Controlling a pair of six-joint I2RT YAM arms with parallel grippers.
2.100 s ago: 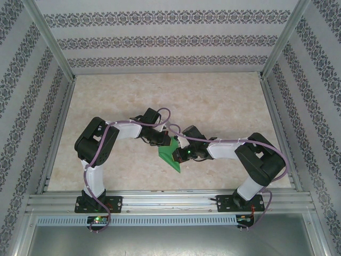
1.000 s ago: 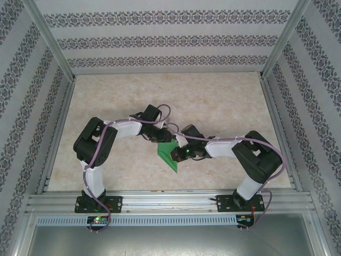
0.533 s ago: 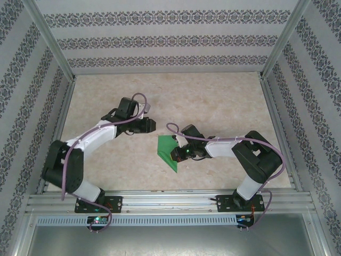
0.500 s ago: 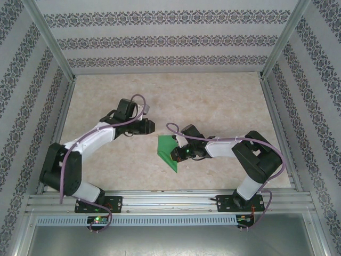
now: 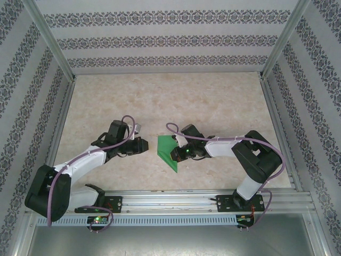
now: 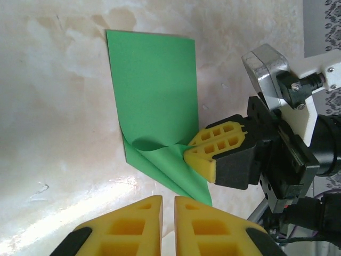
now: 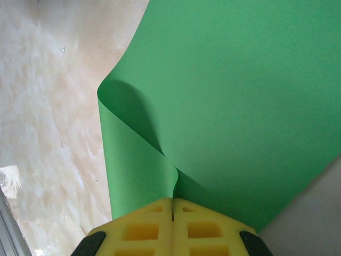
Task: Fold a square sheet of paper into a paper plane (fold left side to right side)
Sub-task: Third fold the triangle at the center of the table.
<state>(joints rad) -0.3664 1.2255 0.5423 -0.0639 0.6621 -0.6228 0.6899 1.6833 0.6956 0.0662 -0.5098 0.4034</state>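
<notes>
Near the middle of the table (image 5: 213, 101), a little toward its near edge, lay everything that mattered. We saw the left arm (image 5: 80, 165) stretched low, slanting in from the near-left corner. The right arm (image 5: 250, 160) was bent at the elbow, its forearm reaching left along the near edge.

Between their tips the paper (image 5: 166, 152) lay mostly flat. Its long axis ran from the far side toward the near edge, slanting slightly rightward. It sat to the right of the left gripper (image 5: 141, 145), near but apart.

The right gripper (image 5: 180, 154) was the nearer, clamped tight on a lifted, curling flap at the paper's right edge. The left gripper was all but closed, a slit between its fingers (image 6: 128, 226), and empty. We judged that the right arm would hold the fold still.
</notes>
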